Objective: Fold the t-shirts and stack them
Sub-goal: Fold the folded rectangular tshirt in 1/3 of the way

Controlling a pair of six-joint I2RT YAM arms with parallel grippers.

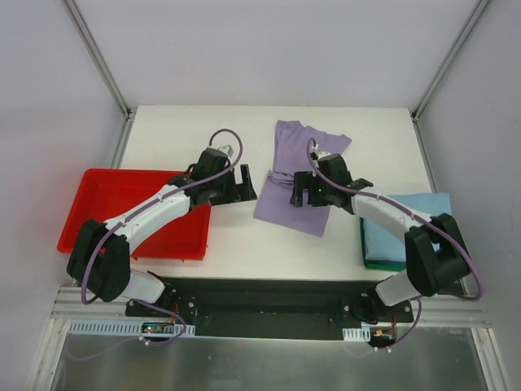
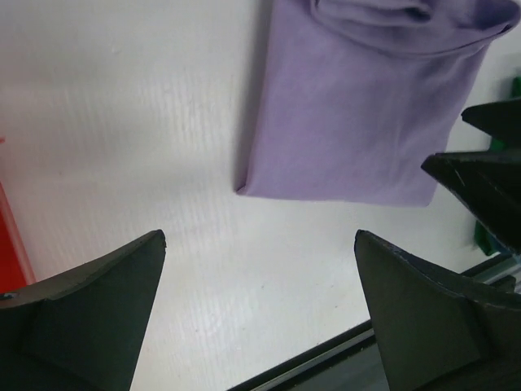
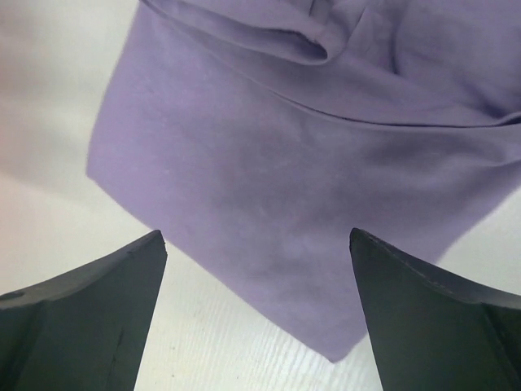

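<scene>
the lavender t-shirt [image 1: 297, 175] is seen partly folded on the table [image 1: 236, 236], a little past its middle toward 12 o'clock. its rumpled upper part is spread toward 1 o'clock and a flat folded panel lies toward 6 o'clock. the left gripper [image 1: 242, 184] is held with its fingers spread wide and nothing between them, over bare table just beside the shirt's 9 o'clock edge. the right gripper [image 1: 306, 195] is likewise spread and empty, above the folded panel. the light blue t-shirt [image 1: 415, 216] is found folded at the 4 o'clock edge, laid on the dark green t-shirt [image 1: 383, 263], of which only a rim is shown. a red tray [image 1: 114, 204] is set at 9 o'clock. the cloth is judged light, limp and apt to slump open when lifted, so it is best pinched through all layers at two corners of one folded edge and kept taut between the grippers.
</scene>
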